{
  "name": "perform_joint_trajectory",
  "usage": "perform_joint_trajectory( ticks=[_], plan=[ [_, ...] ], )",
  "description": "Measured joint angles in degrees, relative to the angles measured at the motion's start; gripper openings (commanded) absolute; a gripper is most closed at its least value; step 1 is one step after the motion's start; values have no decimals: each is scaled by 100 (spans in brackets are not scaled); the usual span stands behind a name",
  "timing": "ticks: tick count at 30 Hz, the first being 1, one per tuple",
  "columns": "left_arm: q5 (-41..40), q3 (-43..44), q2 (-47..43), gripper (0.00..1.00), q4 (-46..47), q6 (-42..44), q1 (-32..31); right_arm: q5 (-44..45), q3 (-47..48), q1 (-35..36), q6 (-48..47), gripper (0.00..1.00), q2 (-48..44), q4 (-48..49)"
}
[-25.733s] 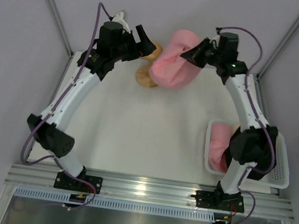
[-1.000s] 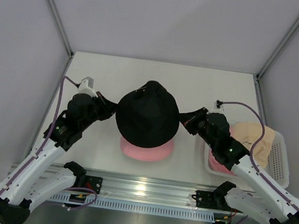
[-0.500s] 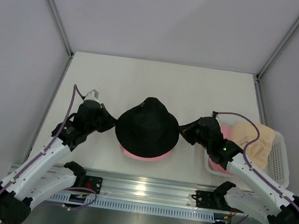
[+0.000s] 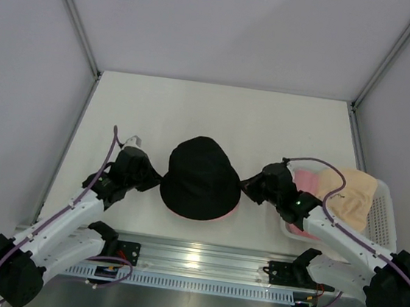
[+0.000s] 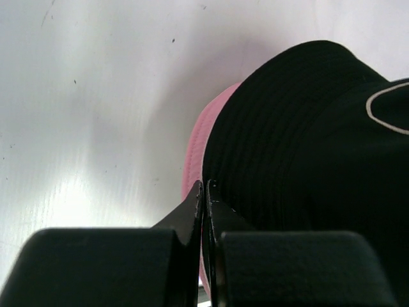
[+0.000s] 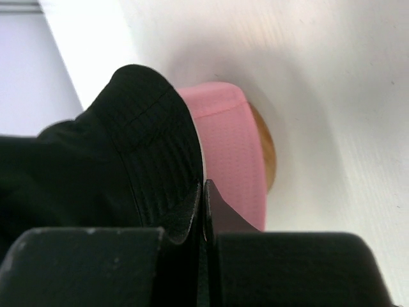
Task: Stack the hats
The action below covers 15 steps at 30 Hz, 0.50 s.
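While both arms lie low and reach inward from the near edge, the white table (image 4: 217, 110) carries the stack near its front middle. The left arm (image 4: 72, 212) comes in from the left and the right arm (image 4: 343, 240) from the right, so they meet the stack from opposite sides.

A white basket (image 4: 384, 218) with holes in its walls sits at the right front of the table, just beside the right arm.

The black hat (image 4: 201, 177) is on top of the stack, crown up. It covers nearly all of the pink hat (image 4: 212, 219) beneath it, so only a thin pink edge shows along the near and right sides.

The beige hat (image 4: 349, 192) lies in the basket, apart from the stack, with some pink cloth (image 4: 302, 179) beside it.

The left gripper (image 4: 156, 179) sits at the left edge of the black hat. In the left wrist view its fingers (image 5: 195, 204) are pressed together on the brim, with the pink edge just to their left. The right gripper (image 4: 249, 184) pinches the opposite side of the brim in the same way, its fingers nearly touching.

In the right wrist view, a sliver of tan wooden stand (image 6: 269, 153) shows beyond the pink hat.
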Motion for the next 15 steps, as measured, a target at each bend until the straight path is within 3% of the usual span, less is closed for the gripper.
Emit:
perform_joint_trajectory(
  ticks=[15],
  plan=[
    [-358,-518,-157,1,466,304,-656,485,-153,688,-651,0,444,267]
  ],
)
